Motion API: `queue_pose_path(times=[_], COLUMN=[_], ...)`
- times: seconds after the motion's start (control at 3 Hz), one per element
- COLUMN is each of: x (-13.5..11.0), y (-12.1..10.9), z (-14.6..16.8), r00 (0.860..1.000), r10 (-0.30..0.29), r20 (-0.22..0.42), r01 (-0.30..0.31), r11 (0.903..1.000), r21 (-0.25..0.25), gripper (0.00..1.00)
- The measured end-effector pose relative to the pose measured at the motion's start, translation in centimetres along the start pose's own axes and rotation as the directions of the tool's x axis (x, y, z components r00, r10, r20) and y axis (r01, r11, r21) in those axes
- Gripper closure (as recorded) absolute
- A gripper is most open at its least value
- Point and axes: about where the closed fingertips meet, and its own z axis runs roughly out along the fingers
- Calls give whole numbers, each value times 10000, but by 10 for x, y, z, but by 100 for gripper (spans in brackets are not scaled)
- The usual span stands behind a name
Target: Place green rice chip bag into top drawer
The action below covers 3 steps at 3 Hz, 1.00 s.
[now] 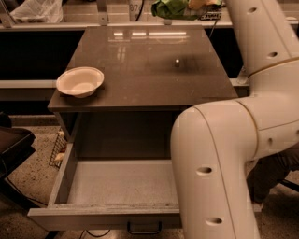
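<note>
The green rice chip bag (pixel 172 8) hangs in the air at the top edge of the view, well above the far edge of the brown table (pixel 154 56). My gripper (pixel 192 4) is shut on the bag's right end, and most of the gripper is cut off by the frame. The top drawer (pixel 117 184) is pulled out under the table's front edge. Its flat grey interior has nothing in it, and its dark handle (pixel 144 228) shows at the bottom. My white arm (pixel 224 154) covers the drawer's right side.
A white bowl (pixel 80 81) sits at the table's front left corner. A small dark object (pixel 177 62) lies near the table's middle right. A clear plastic bag (pixel 37 10) lies at the back left. A dark chair (pixel 11 144) stands at the left, and a person's leg (pixel 273 170) is at the right.
</note>
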Motion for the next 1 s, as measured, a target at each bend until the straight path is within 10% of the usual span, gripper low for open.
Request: queue_pose_path(times=[0.33,1.0], x=[40,33], y=[-6,-6], z=[-52,-55], r00=[9963,9976], r10=[744,445], r20=[-429,-521], r01=[-750,-455], r11=[9971,9988], r21=[-135,-176], gripper=[100,100])
